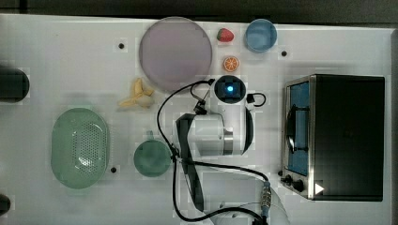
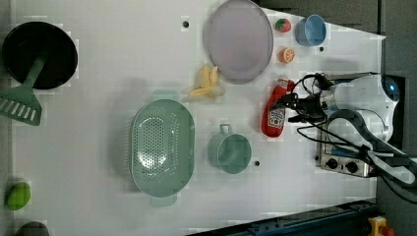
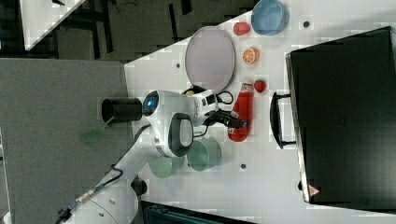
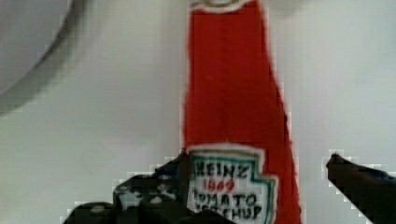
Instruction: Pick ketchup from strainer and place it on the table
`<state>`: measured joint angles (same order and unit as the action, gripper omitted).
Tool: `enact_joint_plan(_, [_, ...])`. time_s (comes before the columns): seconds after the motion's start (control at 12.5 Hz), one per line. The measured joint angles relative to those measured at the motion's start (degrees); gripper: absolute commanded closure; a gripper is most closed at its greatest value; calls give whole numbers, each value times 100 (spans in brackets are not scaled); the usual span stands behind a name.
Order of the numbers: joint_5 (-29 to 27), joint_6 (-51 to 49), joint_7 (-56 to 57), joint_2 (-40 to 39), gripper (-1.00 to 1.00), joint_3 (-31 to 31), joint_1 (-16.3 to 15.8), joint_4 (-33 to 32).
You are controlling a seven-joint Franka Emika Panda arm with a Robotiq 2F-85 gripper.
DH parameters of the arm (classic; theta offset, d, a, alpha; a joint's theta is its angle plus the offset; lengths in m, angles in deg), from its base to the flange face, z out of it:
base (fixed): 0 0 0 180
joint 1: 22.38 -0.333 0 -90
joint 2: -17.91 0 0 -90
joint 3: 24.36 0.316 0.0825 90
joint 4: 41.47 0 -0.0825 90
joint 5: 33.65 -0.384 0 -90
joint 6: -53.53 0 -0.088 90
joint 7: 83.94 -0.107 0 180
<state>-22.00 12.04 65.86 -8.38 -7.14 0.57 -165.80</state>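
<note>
White table [image 2: 98, 59] bears the ketchup [image 2: 274, 114] lying flat outside the strainer [image 2: 162, 147]; with the gripper [image 4: 254, 186] fingers spread apart around it, a straight upward withdrawal is advised.

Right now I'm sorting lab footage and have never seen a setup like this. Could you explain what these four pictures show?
It is a single white robot arm working over a white table. Three pictures come from cameras around the scene; the fourth comes from a camera on the arm's wrist, looking past its fingers.

On the table lie a pale green strainer, a teal mug, a lilac plate, a banana, a blue cup and a toaster oven.

The ketchup lies flat on the table, outside the strainer. The gripper sits open on either side of the ketchup, so nothing is held.
</note>
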Motion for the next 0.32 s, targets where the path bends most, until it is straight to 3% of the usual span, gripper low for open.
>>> enact_joint_plan(0.32, [-118, -478, 0, 375, -100, 1, -56, 112])
